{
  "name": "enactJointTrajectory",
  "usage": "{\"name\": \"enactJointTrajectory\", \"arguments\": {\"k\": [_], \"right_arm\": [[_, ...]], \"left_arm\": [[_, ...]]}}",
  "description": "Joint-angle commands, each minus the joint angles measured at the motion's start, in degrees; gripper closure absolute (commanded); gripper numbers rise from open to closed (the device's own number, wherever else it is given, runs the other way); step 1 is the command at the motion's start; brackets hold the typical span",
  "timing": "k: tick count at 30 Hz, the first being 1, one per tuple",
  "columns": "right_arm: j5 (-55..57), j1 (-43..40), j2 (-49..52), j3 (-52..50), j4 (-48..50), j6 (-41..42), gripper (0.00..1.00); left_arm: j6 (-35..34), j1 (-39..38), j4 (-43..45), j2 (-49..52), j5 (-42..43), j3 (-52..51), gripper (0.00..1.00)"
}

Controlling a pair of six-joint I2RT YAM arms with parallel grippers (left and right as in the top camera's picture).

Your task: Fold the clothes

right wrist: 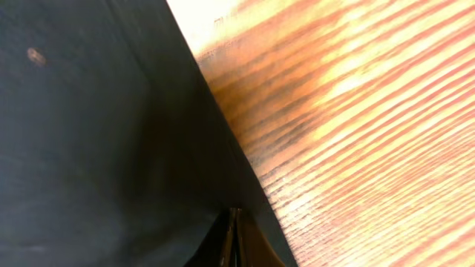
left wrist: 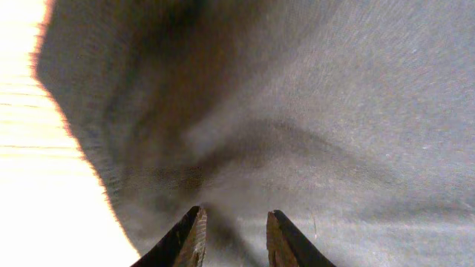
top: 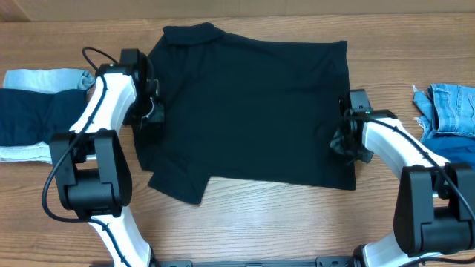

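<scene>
A large black garment (top: 252, 104) lies spread flat on the wooden table (top: 282, 222), collar at the back left. My left gripper (top: 152, 111) sits at its left edge by the sleeve. In the left wrist view (left wrist: 234, 222) its jaws stand a little apart, and a raised fold of the black cloth (left wrist: 334, 111) runs in between them. My right gripper (top: 347, 139) is at the garment's right edge, where the cloth lies flat. In the right wrist view (right wrist: 234, 222) its jaws are pressed together on the black cloth's (right wrist: 89, 133) edge.
A dark navy garment (top: 30, 115) lies on a light-blue denim piece (top: 44, 76) at the far left. Light-blue denim (top: 449, 107) and a bright blue cloth (top: 454, 152) sit at the far right. Bare wood (right wrist: 356, 111) borders the black garment.
</scene>
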Motion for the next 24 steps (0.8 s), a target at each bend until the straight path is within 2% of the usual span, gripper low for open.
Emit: {"name": "enactJointTrajectory", "arguments": {"k": [1, 2, 4, 6, 8, 10, 11, 17, 20, 24], "right_arm": [[-1.57, 0.00, -5.27, 8.22, -3.98, -0.44, 0.96], [-4.57, 0.00, -7.17, 9.79, -4.79, -1.66, 0.96], [-14.23, 0.00, -9.70, 10.29, -3.54, -4.52, 0.96], [-17.92, 0.20, -9.44, 9.20, -2.34, -4.55, 0.96], [-19.98, 1.51, -9.31, 6.34, 2.32, -8.50, 0.96], [-28.30, 3.58, -9.29, 2.10, 10.49, -14.36, 0.96], [-29.22, 4.68, -9.01, 0.46, 13.70, -14.60, 0.96], [-29.27, 8.85, -3.06, -1.55, 23.04, -14.56, 0.96], [-29.27, 10.12, 2.05, -1.55, 23.12, -14.56, 0.96], [-24.57, 10.34, 5.60, -1.95, 17.11, -14.56, 0.96]], "left_arm": [[1.44, 0.02, -2.54, 0.44, -1.38, 7.72, 0.68], [1.44, 0.04, -3.13, 0.44, -1.38, 9.20, 0.68], [1.49, -0.02, -1.42, 0.46, -0.26, 10.99, 0.59], [1.46, -0.02, 3.72, 0.79, 1.49, 10.97, 0.60], [1.44, -0.04, 10.19, 1.01, 3.87, 10.78, 0.72], [1.16, -0.02, 17.49, 2.23, 6.49, 10.49, 0.87], [0.79, -0.04, 19.50, 3.61, 7.50, 10.49, 0.96], [1.01, -1.33, 23.12, 12.44, 10.97, 10.49, 0.96], [1.09, -1.51, 23.32, 14.78, 10.75, 10.49, 0.96], [1.46, -1.27, 25.49, 14.95, 9.18, 10.49, 0.96]]}}
